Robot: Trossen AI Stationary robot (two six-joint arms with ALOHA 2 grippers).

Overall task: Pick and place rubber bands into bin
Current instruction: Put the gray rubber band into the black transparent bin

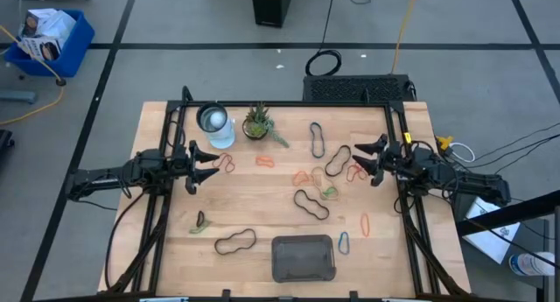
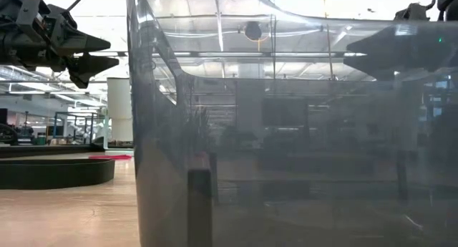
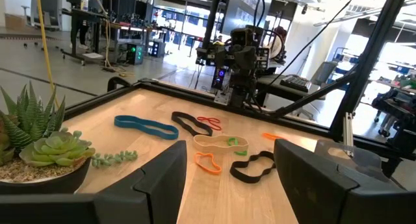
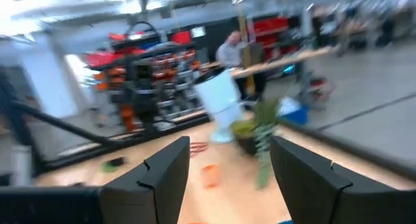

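Observation:
Several rubber bands lie flat on the wooden table: a blue one (image 1: 317,139), wavy black ones (image 1: 311,204) (image 1: 234,242), an orange one (image 1: 265,161) and a green one (image 1: 200,221). The dark grey bin (image 1: 304,256) stands at the near edge; its wall (image 2: 286,132) fills the low view. My left gripper (image 1: 207,162) hovers open at the table's left side, level, with bands (image 3: 208,163) ahead of it. My right gripper (image 1: 366,158) hovers open at the right side, above a red band (image 1: 355,172). Nothing is between either pair of fingers.
A potted succulent (image 1: 258,122) and a whitish-blue container stand at the table's far left. Black frame rails (image 1: 166,144) run along both sides of the table. A person (image 4: 231,49) shows in the room beyond the table.

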